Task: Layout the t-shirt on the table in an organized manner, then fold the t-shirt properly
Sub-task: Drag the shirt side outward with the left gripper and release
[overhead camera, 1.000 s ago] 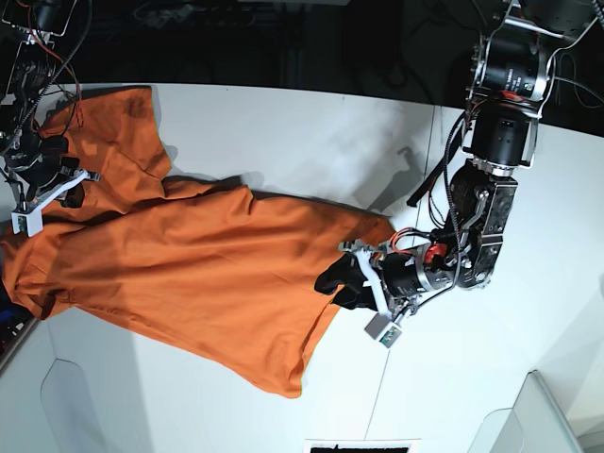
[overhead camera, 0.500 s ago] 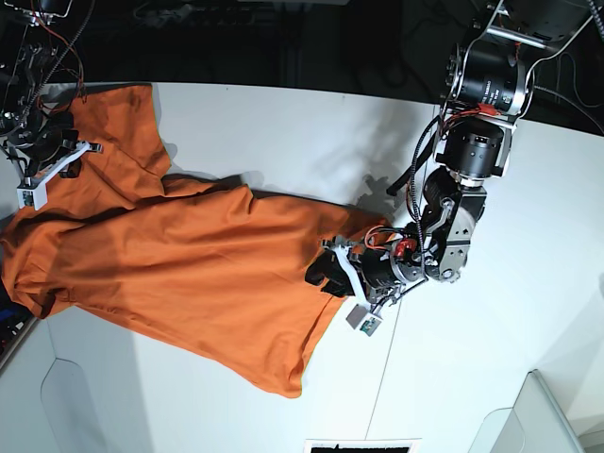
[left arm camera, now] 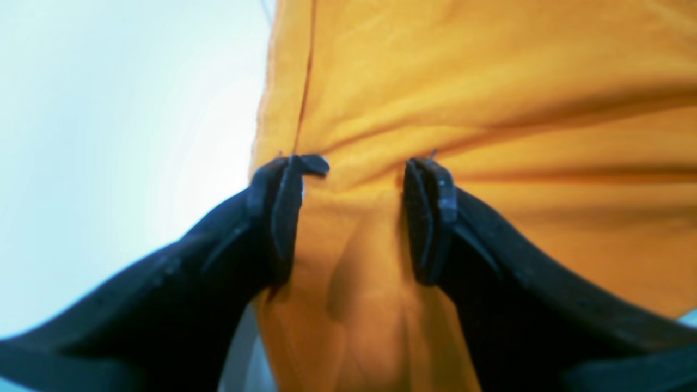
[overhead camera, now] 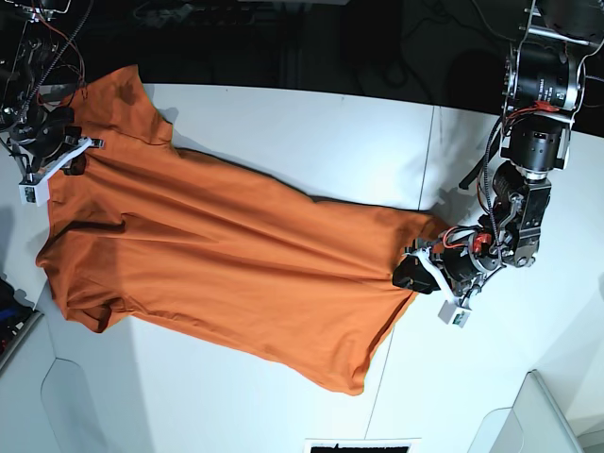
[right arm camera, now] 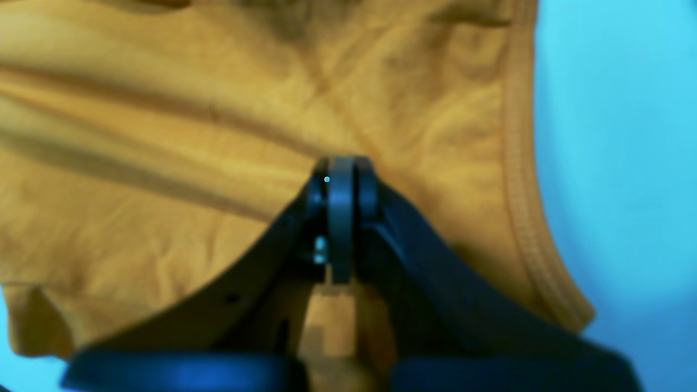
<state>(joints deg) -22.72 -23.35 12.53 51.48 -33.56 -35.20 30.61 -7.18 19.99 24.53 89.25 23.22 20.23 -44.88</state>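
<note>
Stretching since before, the t-shirt (overhead camera: 236,264) now lies flatter between both tools.

t-shirt (overhead camera: 217,255): soft matt orange cloth, creased, stitched hem. worktop (overhead camera: 311,132): smooth matt white. gripper fingers (left arm camera: 283,207): dark matt plastic.
</note>
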